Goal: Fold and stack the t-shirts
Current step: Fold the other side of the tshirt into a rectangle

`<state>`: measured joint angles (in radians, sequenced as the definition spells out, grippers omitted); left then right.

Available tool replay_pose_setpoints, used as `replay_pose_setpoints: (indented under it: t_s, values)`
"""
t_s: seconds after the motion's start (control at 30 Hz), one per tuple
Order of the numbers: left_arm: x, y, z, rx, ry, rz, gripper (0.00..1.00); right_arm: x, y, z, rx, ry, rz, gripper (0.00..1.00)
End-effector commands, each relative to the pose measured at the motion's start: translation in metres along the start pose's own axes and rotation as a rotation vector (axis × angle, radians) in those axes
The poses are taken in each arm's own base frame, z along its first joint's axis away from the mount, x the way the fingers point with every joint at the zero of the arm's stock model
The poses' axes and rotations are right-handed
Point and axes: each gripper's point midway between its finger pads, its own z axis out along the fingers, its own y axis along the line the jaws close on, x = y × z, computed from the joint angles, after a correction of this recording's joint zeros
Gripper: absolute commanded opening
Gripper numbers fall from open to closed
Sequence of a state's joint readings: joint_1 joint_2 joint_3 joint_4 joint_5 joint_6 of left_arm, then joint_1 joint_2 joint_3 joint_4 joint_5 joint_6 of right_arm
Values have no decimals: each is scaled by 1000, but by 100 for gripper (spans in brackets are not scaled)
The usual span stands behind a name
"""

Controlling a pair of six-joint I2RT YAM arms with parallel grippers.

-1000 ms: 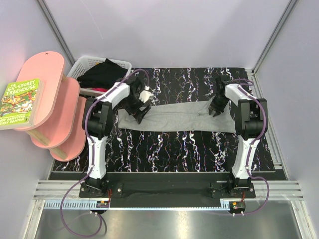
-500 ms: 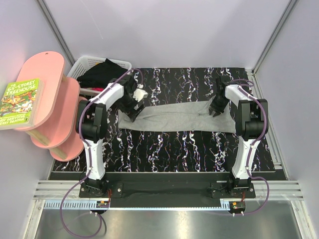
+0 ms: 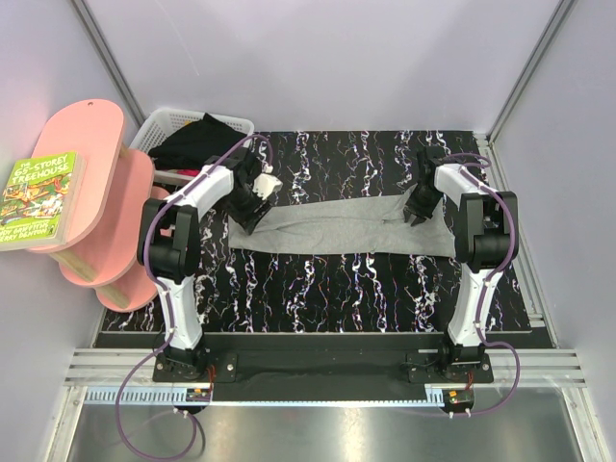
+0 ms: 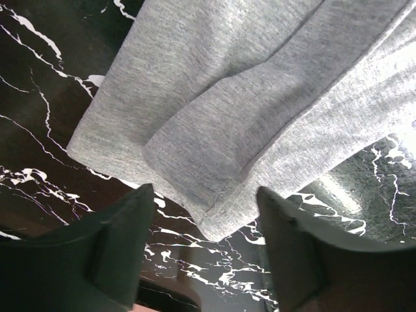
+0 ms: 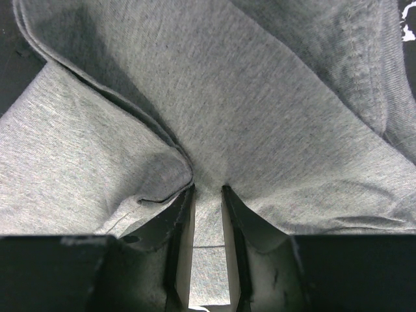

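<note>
The grey t-shirt (image 3: 337, 229) lies on the marbled black table (image 3: 337, 289) as a long narrow band. Its long axis runs straight from my left gripper (image 4: 205, 207) to my right gripper (image 5: 207, 192), one at each end.

The left gripper's jaws stand wide apart and hold nothing. The band's end corner, a layered hem edge, sits just ahead of the fingertips and between them. I cannot tell whether the fingers touch the table. The right gripper's jaws are drawn narrow and pinch none of the grey cloth, with folds fanning away ahead of it on both sides.

The coming move turns on the left end, where the cloth lies directly in front of the open jaws (the left arm is plainly the nearer one there). In my judgement a short reach forward and a close would take that corner.

Beyond the left gripper and outward of it stands the white basket (image 3: 159, 125) with the black t-shirt (image 3: 192, 142) heaped in it, near the gripper but apart from it. Further outward are a pink shelf (image 3: 96, 183) and a book (image 3: 40, 200). Nothing stands between either gripper and the cloth.
</note>
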<state>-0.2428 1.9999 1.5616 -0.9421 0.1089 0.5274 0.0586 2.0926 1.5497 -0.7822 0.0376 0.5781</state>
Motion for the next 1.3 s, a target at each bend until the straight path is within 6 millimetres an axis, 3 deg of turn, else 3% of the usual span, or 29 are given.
replay_pose_setpoints:
  t_s: [0.0, 0.17, 0.27, 0.37, 0.47, 0.53, 0.6, 0.63, 0.73, 0.9, 0.97, 1.1, 1.27]
  values:
    - [-9, 5, -7, -15, -47, 13, 55, -1, -9, -1, 33, -24, -10, 30]
    - [-10, 6, 0, -8, -36, 6, 40, -1, -10, -1, 35, -25, -10, 29]
    - [-11, 7, 0, -12, -36, 4, 39, -2, -10, -1, 36, -28, -12, 29]
    - [-9, 8, 0, -19, -30, 7, 45, -3, -11, -1, 36, -27, -7, 29]
    - [-7, 10, -2, -35, -24, 5, 62, -3, -11, -1, 33, -23, -9, 29]
    - [-4, 10, -1, -37, -16, 9, 66, -3, -11, -1, 33, -23, -9, 29]
    - [-2, 9, -1, -36, -13, 12, 54, -3, -11, -1, 36, -25, -9, 29]
    - [-2, 8, 0, -28, -14, 12, 40, -3, -11, 0, 36, -23, -8, 28]
    - [-1, 5, 3, -12, -11, 6, 26, -4, -11, -1, 35, -27, -6, 28]
    - [1, 3, 8, 4, 0, 0, 13, -6, -12, -3, 33, -33, -1, 28]
    - [3, 3, 8, 2, 5, 1, 0, -6, -13, -3, 33, -32, 0, 27]
    - [5, 0, 0, 2, -3, 19, 0, -7, -13, -2, 34, -29, 5, 27]
    - [1, 0, -30, -27, -39, 33, 0, -9, -16, 1, 38, -27, 10, 26]
